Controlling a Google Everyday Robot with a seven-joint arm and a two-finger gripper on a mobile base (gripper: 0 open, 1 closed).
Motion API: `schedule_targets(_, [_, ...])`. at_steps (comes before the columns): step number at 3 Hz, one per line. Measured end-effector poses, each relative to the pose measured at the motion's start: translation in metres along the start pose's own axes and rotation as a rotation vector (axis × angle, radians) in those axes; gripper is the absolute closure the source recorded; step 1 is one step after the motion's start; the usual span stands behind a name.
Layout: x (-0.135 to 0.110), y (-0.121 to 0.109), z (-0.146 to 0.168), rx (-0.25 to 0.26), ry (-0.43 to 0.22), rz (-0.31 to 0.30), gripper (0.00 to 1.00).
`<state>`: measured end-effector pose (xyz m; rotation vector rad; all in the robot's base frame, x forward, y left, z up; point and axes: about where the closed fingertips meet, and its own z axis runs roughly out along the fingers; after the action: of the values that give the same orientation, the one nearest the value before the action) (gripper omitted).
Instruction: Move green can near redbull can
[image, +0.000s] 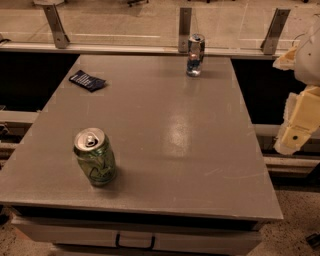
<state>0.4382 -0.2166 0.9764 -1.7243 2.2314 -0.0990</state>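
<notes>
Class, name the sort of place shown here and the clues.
Probably an indoor lab or office: a grey table, a glass barrier on metal brackets behind it, and a robot's hand beside the table's right edge.

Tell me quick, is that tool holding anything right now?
The tool: at the view's right edge, nothing seen in it; it is open.

No words, brand names or numbers can be read. The green can (95, 158) shows only pale swirls, the redbull can (195, 55) a small red mark, and the dark packet (87, 81) pale print too small to read. The hand (299, 127), beyond the right edge of the table (190, 145), shows no readable marking.
</notes>
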Motion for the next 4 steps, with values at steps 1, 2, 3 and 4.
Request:
schedule_targets(1, [0.0,0.0,0.0,0.0,0.0,0.0,0.0])
schedule_targets(2, [-0.015,0.004,0.01,-0.04,-0.09,-0.016,0.0])
schedule_targets(3, [-0.071,0.028,0.036,-0.139,-0.29,-0.111,0.0])
schedule_targets(4, [-0.14,0.066,0.047,-0.23,-0.486,-0.209,0.0])
